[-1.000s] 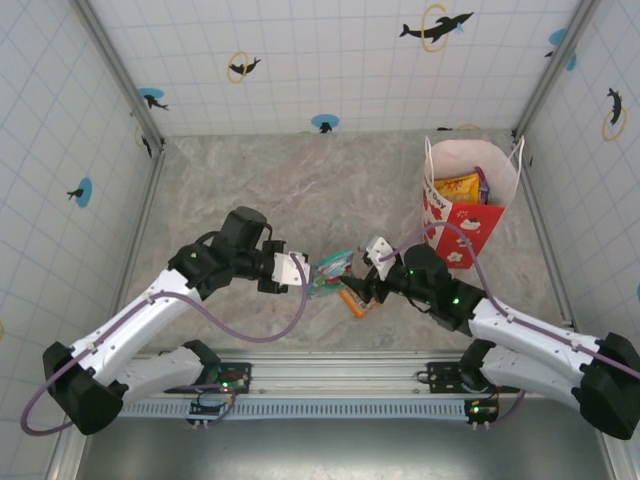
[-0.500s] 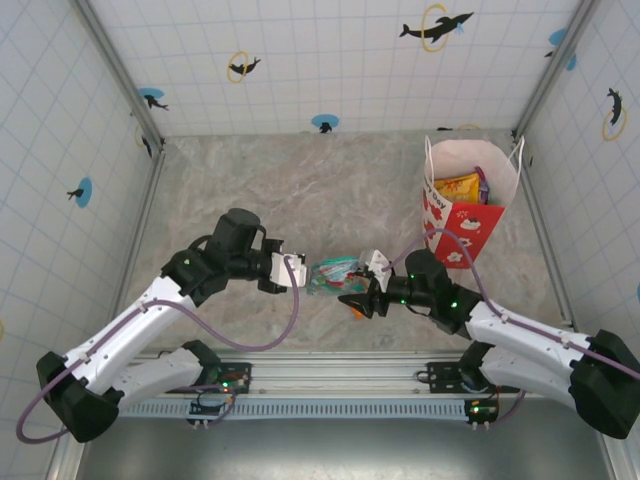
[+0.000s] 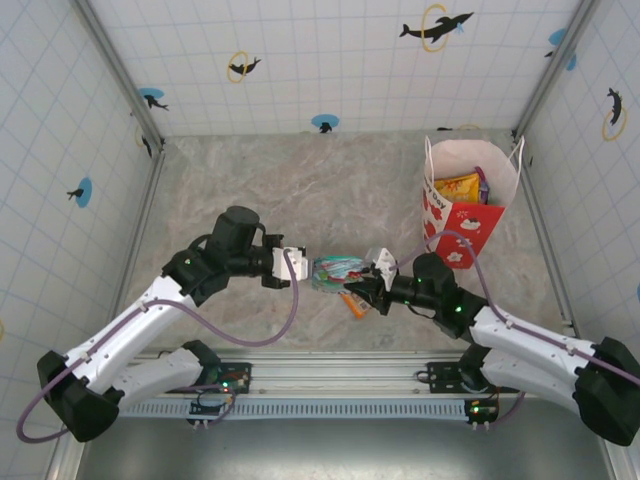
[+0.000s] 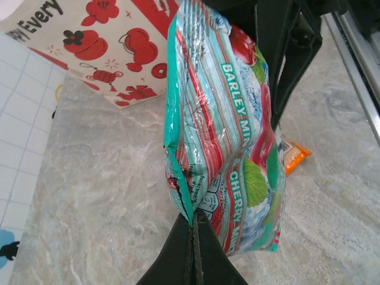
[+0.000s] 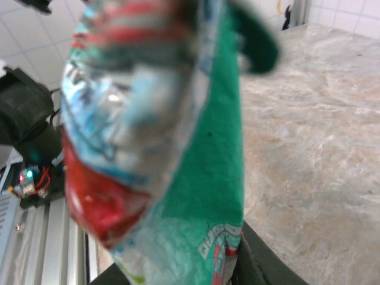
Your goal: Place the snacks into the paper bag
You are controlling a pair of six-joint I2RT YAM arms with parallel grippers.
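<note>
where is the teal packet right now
Top view: front centre of the table, the teal packet hangs between the left gripper and right gripper, pinched by the left; the orange bar lies close by.

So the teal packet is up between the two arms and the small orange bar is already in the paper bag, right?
Not quite. The small orange bar lies on the table, outside the paper bag; the left wrist view shows it. The teal packet is up between the arms.
</note>
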